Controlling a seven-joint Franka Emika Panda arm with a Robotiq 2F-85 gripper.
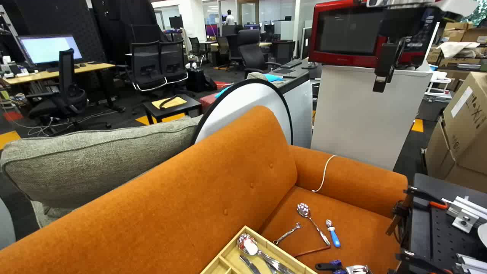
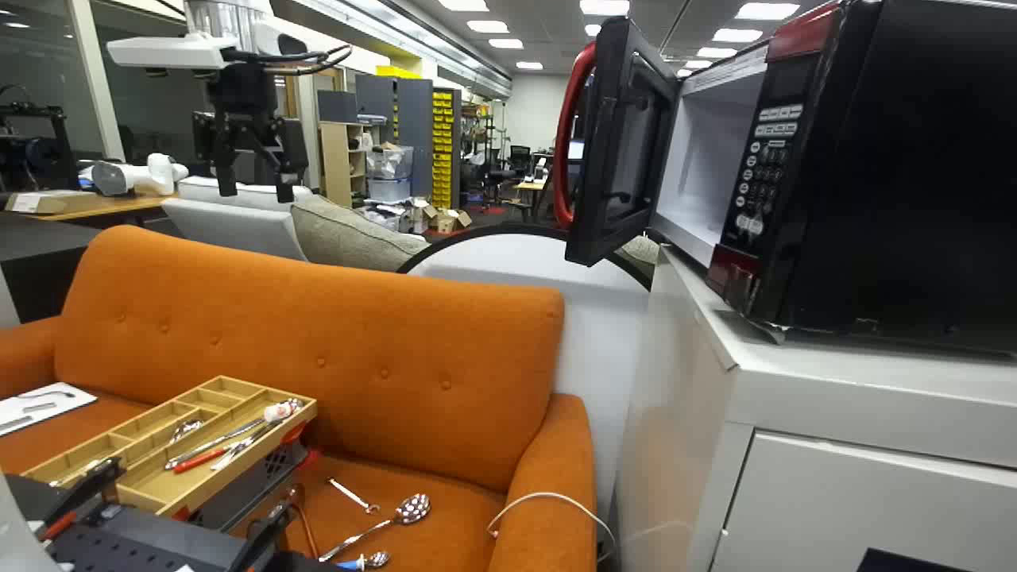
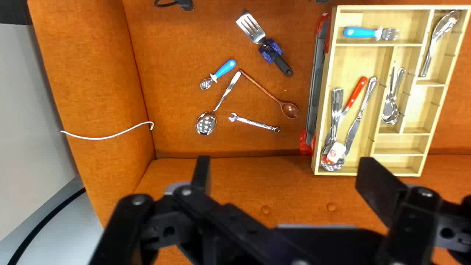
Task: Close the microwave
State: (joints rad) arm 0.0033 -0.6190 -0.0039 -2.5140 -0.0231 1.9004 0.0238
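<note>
The red and black microwave [image 2: 914, 175] stands on a white cabinet [image 2: 683, 445]. Its door [image 2: 620, 143] is swung wide open, with the white inside showing; the red curved handle [image 2: 566, 143] is on the door's outer face. In an exterior view the microwave's dark window [image 1: 346, 32] shows, and the arm hides part of its right side. My gripper [image 2: 256, 189] hangs pointing down above the orange sofa, well apart from the door. In the wrist view the gripper [image 3: 284, 163] is open, with nothing between its fingers.
The orange sofa [image 2: 318, 334] lies below, its arm beside the cabinet. A wooden cutlery tray [image 3: 316, 110] and loose utensils lie on it. A round white panel with a black rim [image 1: 262, 99] stands behind the sofa. Cardboard boxes [image 1: 464, 129] stand near the cabinet.
</note>
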